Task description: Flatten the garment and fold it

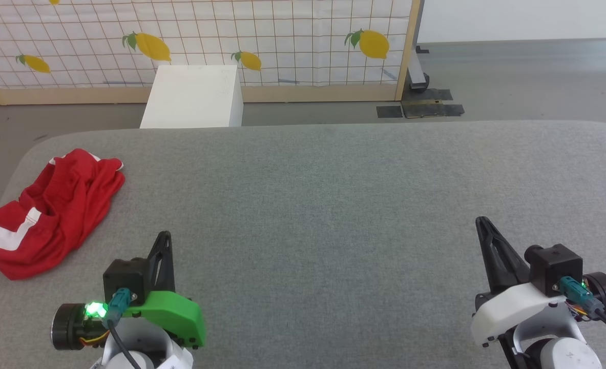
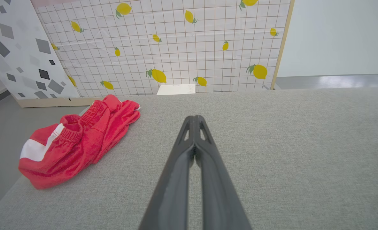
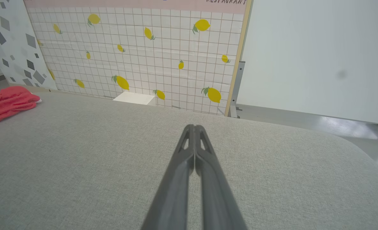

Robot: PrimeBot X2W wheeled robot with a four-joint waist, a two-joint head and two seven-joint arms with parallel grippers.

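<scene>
Crumpled red garment (white stripe showing) at left edge of the grey table. Near side: left gripper and right gripper, both pinched closed, empty, well apart from it.

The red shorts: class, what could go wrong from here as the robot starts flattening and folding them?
The shorts lie crumpled at the left edge of the table; a clumsy pull could drag them off. They also sit far from the right gripper, so it may struggle to reach them.
</scene>
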